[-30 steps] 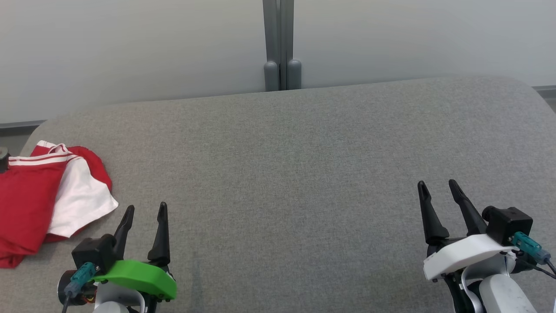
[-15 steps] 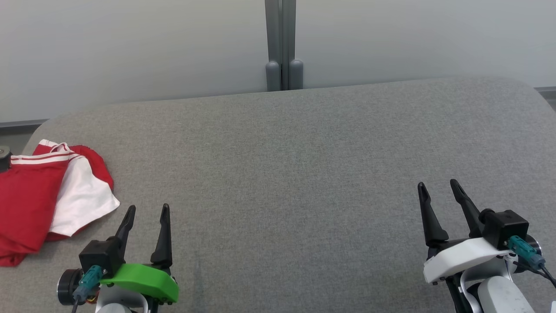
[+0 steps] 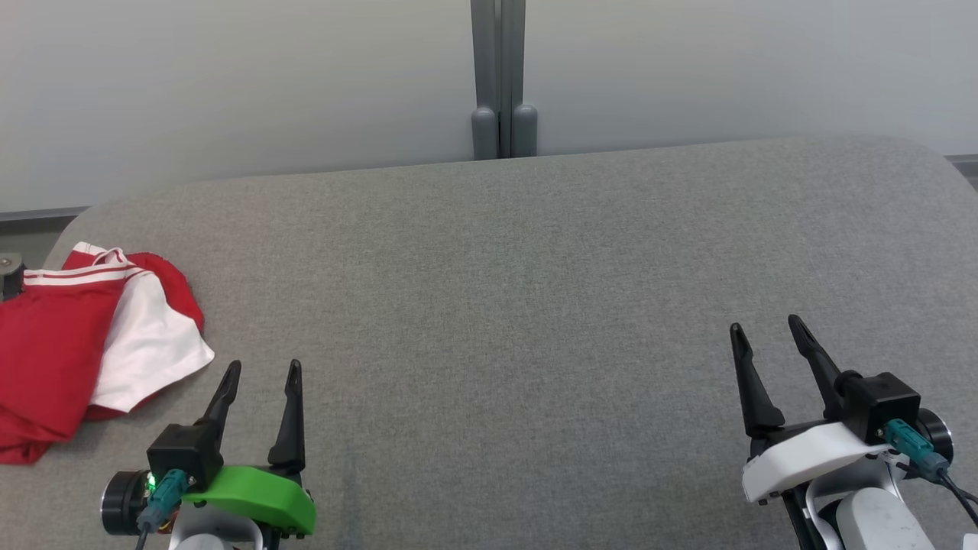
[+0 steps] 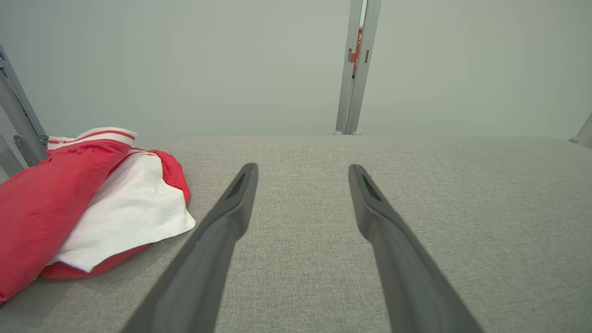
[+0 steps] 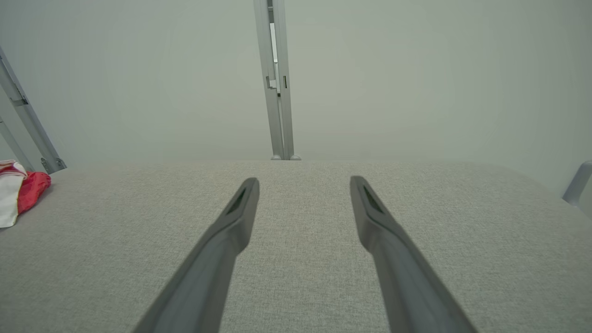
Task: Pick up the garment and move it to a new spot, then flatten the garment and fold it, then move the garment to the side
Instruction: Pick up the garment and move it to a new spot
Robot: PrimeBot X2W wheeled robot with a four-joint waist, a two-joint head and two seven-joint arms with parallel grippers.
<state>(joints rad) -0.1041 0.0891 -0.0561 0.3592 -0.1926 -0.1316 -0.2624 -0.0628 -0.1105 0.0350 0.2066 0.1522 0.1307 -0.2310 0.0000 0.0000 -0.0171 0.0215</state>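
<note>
Grey cloth-covered table, rounded corners, most of its surface bare. Pale wall behind it, with a grey upright post standing at the middle of the far edge.

Garment: red with a white panel and white stripes along one band. It lies at the table's far left side, loosely bunched, the white panel lapped over the red. Its left part runs past the edge of the head view, so I cannot tell its full outline. Nothing is touching it.

Left end effector: green cover at its base, near the front edge on the left. The two dark fingers are spread wide, with nothing between them but the table's cloth seen beyond. The garment sits near it, ahead and to its left, clearly apart from the fingertips.

Right end effector: white cover at its base, near the front edge on the right, well apart from the garment. It too is spread wide and empty. From its wrist view the garment is a small red and white scrap at the far left.

Neither set of fingertips touches the cloth surface.
</note>
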